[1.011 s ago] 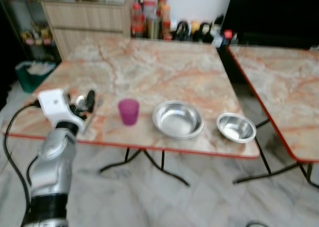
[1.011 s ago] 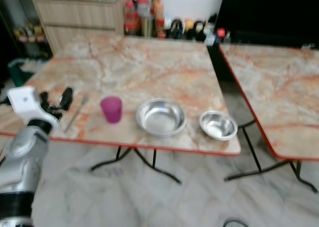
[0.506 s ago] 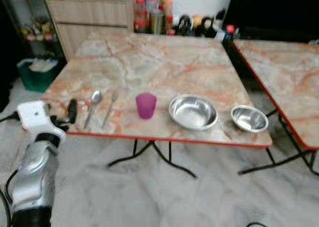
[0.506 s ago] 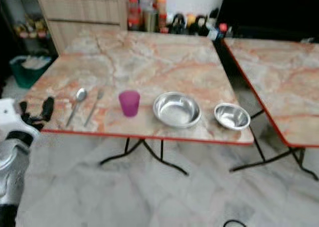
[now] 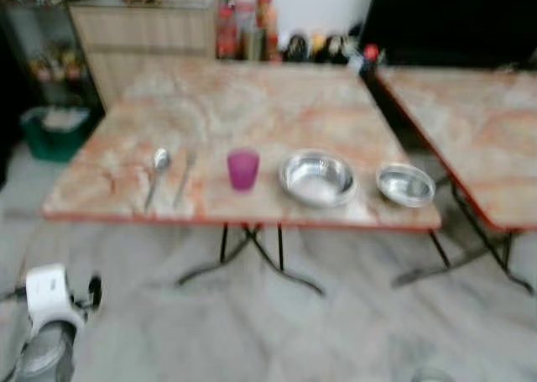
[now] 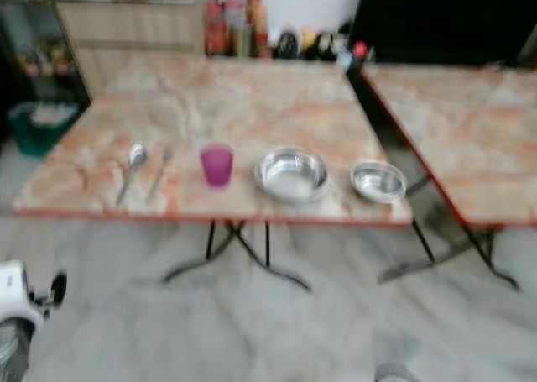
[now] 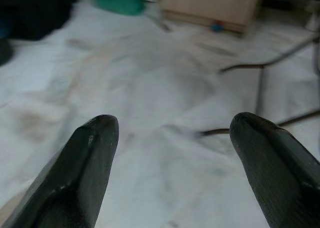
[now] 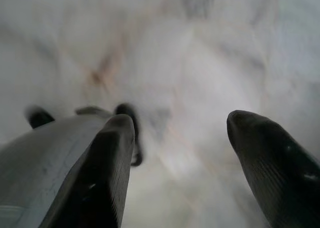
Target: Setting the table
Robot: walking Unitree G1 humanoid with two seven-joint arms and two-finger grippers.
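Above the floor [image 7: 165, 87], both left end effector [image 7: 172, 138] and right end effector [image 8: 180, 143] gape wide, empty.

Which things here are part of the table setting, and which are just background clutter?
Table setting: spoon, fork, purple cup, large steel bowl, small steel bowl.

Just lying about: bottles and jars at the table's far edge, green bin on the floor, wooden cabinet, second table.
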